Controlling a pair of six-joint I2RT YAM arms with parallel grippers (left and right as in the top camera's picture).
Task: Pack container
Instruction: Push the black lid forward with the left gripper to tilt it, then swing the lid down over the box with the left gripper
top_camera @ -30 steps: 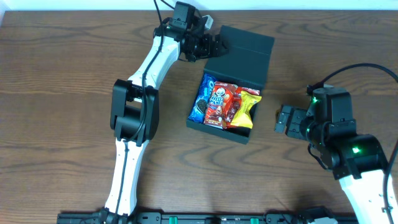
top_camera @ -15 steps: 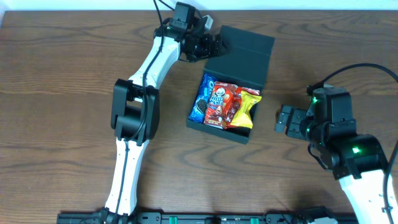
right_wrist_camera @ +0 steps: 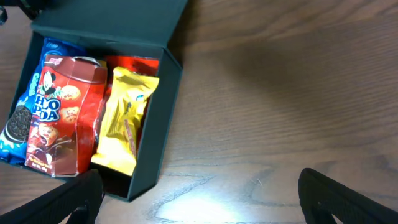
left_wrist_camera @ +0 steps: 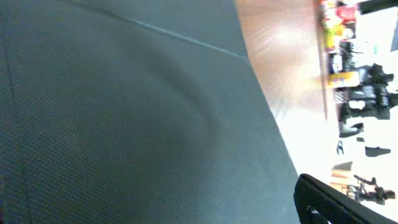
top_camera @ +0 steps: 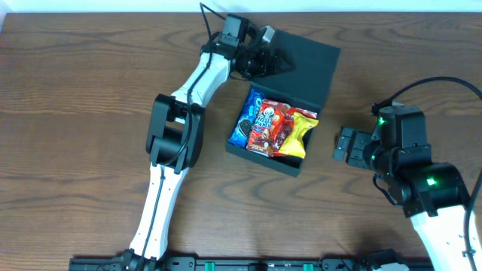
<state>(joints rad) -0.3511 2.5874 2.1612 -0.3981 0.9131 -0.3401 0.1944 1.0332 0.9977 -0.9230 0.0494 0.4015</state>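
The container (top_camera: 295, 166) is a dark teal-black box in the middle of the table, its hinged lid (top_camera: 310, 64) raised at the back. Inside lie a blue cookie packet (top_camera: 245, 120), a red snack packet (top_camera: 266, 126) and a yellow packet (top_camera: 297, 132). My left gripper (top_camera: 273, 60) is at the lid's left edge and is open. The lid's surface (left_wrist_camera: 124, 124) fills the left wrist view, with only one finger showing. My right gripper (top_camera: 345, 144) is open and empty, to the right of the box. The right wrist view shows the box wall (right_wrist_camera: 155, 143) and the packets.
Bare wooden tabletop (top_camera: 75, 113) lies to the left and in front of the box. My right arm's base (top_camera: 422, 184) sits at the right edge. The table's far edge runs just behind the lid.
My left gripper has moved right with the lid's left edge, and the lid has swung further back and looks larger. The right arm and the packets have not moved.
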